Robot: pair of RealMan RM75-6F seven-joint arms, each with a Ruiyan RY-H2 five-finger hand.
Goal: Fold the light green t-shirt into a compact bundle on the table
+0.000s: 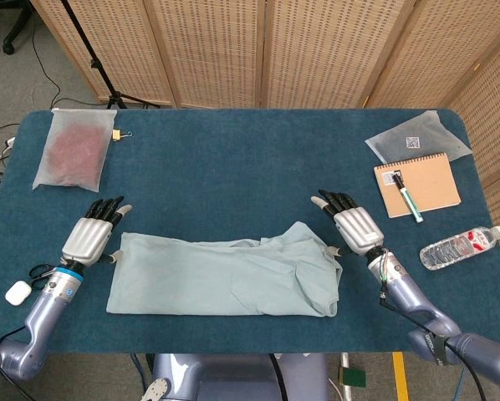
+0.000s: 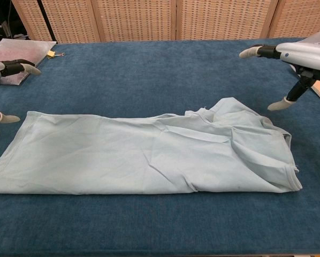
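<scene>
The light green t-shirt (image 1: 225, 276) (image 2: 149, 155) lies folded into a long band across the near part of the blue table (image 1: 233, 167), with its collar end bunched at the right. My left hand (image 1: 91, 234) (image 2: 5, 67) hovers just off the shirt's left end, fingers spread and holding nothing. My right hand (image 1: 354, 227) (image 2: 296, 53) hovers beside the shirt's right end, fingers likewise spread and empty. Neither hand touches the cloth.
A clear bag of red stuff (image 1: 73, 149) lies far left. Far right are a grey pouch (image 1: 417, 138), a brown notebook (image 1: 417, 185) with a pen (image 1: 405, 196), and a water bottle (image 1: 461, 248). A white case (image 1: 17, 292) and scissors (image 1: 39, 271) sit at the left edge.
</scene>
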